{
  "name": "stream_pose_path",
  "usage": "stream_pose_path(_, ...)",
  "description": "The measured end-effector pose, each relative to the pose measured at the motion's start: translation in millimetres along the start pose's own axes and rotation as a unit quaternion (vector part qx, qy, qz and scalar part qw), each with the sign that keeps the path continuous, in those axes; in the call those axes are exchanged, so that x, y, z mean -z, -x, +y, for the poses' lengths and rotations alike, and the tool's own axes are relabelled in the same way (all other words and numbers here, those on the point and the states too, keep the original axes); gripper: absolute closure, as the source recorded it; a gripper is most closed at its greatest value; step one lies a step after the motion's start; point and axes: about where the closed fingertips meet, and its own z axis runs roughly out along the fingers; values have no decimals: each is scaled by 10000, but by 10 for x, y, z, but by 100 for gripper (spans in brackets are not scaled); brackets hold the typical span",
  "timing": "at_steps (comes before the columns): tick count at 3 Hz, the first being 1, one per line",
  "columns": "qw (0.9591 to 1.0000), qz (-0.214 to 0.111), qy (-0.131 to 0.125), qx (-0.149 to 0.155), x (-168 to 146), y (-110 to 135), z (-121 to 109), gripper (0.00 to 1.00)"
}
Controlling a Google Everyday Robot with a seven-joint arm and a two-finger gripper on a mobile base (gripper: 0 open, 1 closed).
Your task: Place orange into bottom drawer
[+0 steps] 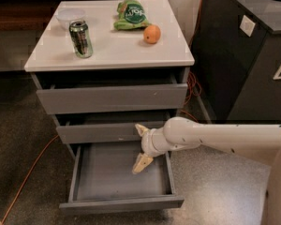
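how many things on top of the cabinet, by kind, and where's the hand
orange: 1
can: 1
snack bag: 1
bowl: 1
total: 4
hand: open and empty, over the open bottom drawer

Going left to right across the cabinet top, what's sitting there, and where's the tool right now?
On top: can → green bag → orange. The tool is lower down, open, over the pulled-out bottom drawer.

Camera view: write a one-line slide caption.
Open end effector hangs over the pulled-out bottom drawer while the orange sits on the cabinet top beside a green snack bag.
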Motion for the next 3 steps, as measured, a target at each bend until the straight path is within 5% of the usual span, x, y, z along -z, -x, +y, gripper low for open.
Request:
stream_pose_path(1, 9995, -218, -212, -109, 691, 163, -132, 0)
stream_pose_path(3, 9985, -122, -539, -37, 1696, 479, -399, 0)
